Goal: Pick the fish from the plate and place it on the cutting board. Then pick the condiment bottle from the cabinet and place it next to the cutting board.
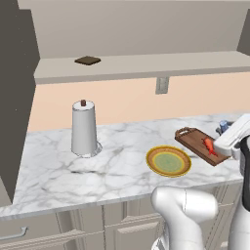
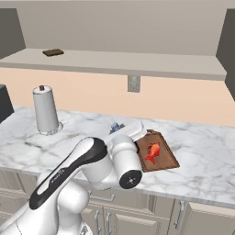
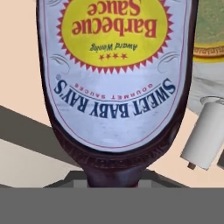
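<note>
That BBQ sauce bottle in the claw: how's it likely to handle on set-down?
The condiment bottle looks rigid and glossy, so probably slippery in the grip. Its narrow neck above a wide body suggests it is fairly stable upright, but its round body would likely roll if it is laid down beside the cutting board.

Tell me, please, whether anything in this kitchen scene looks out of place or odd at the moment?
Nothing looks spilled or damaged. The fish lies on the cutting board, and the plate sits bare. One oddity: the condiment bottle appears upside down in the hand view, likely from the camera's roll.
</note>
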